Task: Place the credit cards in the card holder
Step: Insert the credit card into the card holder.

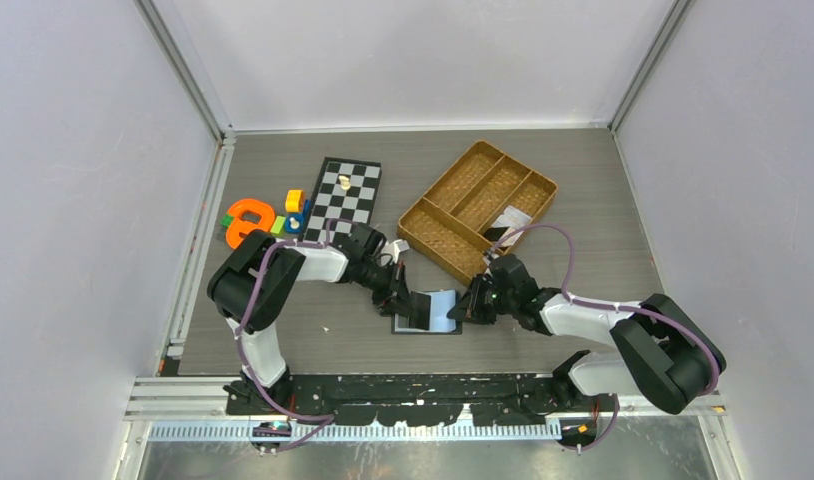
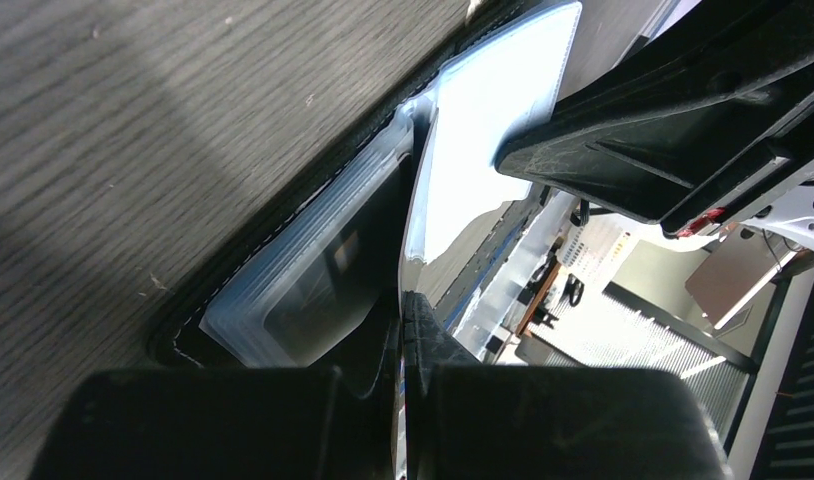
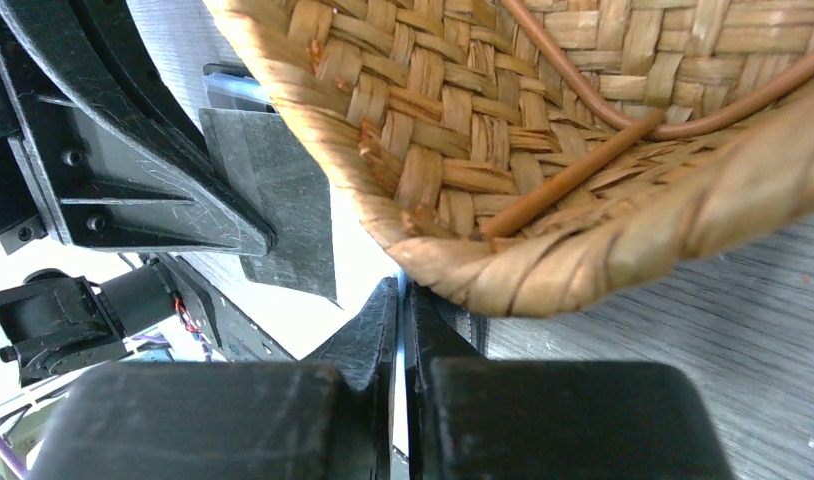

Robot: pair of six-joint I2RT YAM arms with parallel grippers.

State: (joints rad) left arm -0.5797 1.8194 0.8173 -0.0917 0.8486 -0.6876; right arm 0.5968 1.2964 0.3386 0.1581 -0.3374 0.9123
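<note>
The black card holder (image 1: 430, 312) lies open on the worktop (image 1: 593, 190), bluish inner pockets facing up, near the woven tray (image 1: 423, 225). The left fingers (image 2: 433, 350) pinch a dark card over the holder. The right fingers (image 3: 368, 330) are pressed together at its right edge.

No text, brand or number is showing clearly enough to read; the cards (image 1: 507, 222) lying in the woven tray (image 1: 435, 238) are carrying marks too small to make out; a pale sheet (image 2: 605, 243) in the left wrist background is showing only blurred print.
</note>
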